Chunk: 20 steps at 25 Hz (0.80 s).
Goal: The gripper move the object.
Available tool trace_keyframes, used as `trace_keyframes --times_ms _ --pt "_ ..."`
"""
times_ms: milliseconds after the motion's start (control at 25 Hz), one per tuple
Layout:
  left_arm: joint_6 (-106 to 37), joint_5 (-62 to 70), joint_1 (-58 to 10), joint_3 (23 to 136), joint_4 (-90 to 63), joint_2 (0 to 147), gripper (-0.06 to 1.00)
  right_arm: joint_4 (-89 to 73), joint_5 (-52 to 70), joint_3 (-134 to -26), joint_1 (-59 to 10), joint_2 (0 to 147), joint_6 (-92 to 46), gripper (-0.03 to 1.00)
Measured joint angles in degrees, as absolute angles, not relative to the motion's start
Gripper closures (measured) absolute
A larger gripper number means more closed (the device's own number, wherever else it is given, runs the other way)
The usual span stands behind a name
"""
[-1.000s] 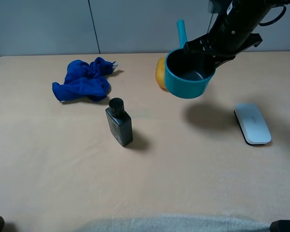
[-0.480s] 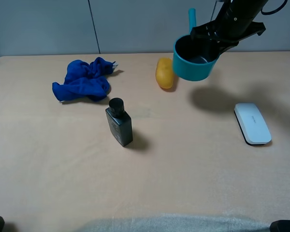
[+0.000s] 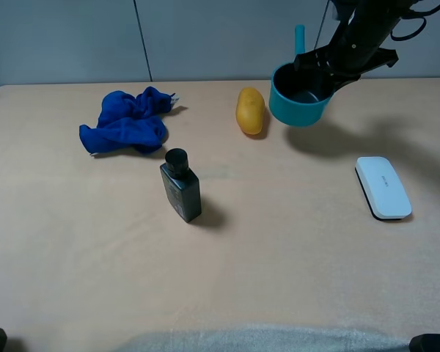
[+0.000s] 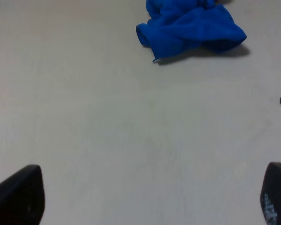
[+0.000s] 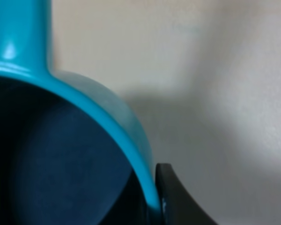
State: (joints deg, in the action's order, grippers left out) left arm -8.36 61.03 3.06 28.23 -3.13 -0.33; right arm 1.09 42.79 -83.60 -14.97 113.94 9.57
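Saucepan (image 3: 299,110), glossy teal, round, dark inside, hangs over the table's (image 3: 279,257) far side beside a smooth yellow potato (image 3: 250,111), straight handle pointing farther back. Right gripper (image 3: 328,72) pinches its rim; left gripper (image 4: 150,197) is spread.

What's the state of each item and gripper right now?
teal saucepan: upright, empty, held by its rim, apparently off the table.
right gripper: shut on the saucepan rim.
left gripper: open, holding nothing.
black bottle: upright, capped.
yellow potato: lying on the table, untouched.
blue cloth: crumpled.
white device: lying flat.
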Motion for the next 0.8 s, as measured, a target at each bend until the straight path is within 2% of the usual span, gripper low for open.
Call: trace_keyframes --times_ms 800 --pt "-8.36 61.03 3.06 28.23 -3.13 -0.33 0.02 9.99 36.19 -83.67 -14.61 121.27 11.58 0.99"
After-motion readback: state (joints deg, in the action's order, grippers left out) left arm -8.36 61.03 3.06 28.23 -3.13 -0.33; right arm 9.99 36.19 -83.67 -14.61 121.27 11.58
